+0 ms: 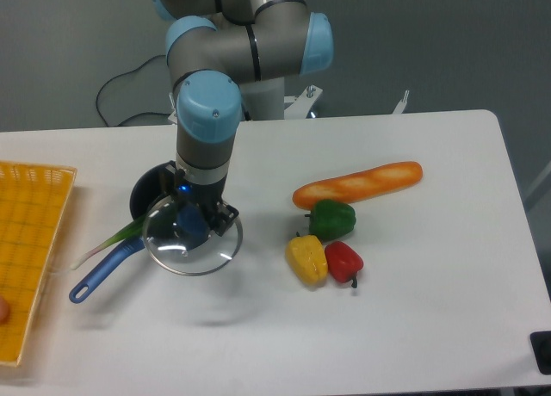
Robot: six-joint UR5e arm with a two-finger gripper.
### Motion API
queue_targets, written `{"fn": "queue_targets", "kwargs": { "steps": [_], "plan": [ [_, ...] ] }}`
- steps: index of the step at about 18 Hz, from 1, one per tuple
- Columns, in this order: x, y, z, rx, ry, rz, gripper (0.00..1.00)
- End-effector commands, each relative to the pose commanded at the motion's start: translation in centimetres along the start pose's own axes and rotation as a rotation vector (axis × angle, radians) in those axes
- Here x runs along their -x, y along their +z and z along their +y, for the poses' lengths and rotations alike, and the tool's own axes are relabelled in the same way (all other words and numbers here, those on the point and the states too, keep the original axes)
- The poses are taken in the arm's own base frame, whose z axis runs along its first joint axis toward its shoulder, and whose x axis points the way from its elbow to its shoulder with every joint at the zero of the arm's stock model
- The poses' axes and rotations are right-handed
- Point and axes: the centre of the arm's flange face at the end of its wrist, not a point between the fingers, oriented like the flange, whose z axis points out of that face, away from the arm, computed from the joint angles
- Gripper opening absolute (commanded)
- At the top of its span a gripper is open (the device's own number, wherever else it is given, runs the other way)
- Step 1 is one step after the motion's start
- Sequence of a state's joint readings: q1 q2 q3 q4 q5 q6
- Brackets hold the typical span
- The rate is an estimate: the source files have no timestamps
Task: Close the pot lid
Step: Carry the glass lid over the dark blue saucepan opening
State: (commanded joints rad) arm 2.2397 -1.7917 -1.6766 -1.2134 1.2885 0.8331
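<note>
The pincer (201, 225) pinches the lid (192, 239) by its knob, above the pot (153, 192) but offset. Risk: the leek (110, 240) across the rim could prevent proper seating.

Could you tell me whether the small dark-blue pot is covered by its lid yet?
Not yet. The clear glass lid, held by the gripper at its blue knob, overlaps only part of the dark-blue pot, whose far rim shows uncovered.

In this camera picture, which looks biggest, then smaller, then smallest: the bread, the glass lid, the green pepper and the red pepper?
1. Bread, the longest.
2. Glass lid, though it is lifted in the hand, nearer the camera, so it may look bigger.
3. Green pepper.
4. Red pepper, only slightly smaller; those two look nearly alike.
</note>
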Motion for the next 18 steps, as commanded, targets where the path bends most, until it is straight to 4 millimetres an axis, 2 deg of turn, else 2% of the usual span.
{"fn": "queue_targets", "kwargs": {
  "steps": [5,18],
  "plan": [
    [-1.8,2.3,0.8,0.039,-0.002,0.041,0.51],
    [-4.4,4.9,1.5,0.101,0.022,0.09,0.51]
  ]
}}
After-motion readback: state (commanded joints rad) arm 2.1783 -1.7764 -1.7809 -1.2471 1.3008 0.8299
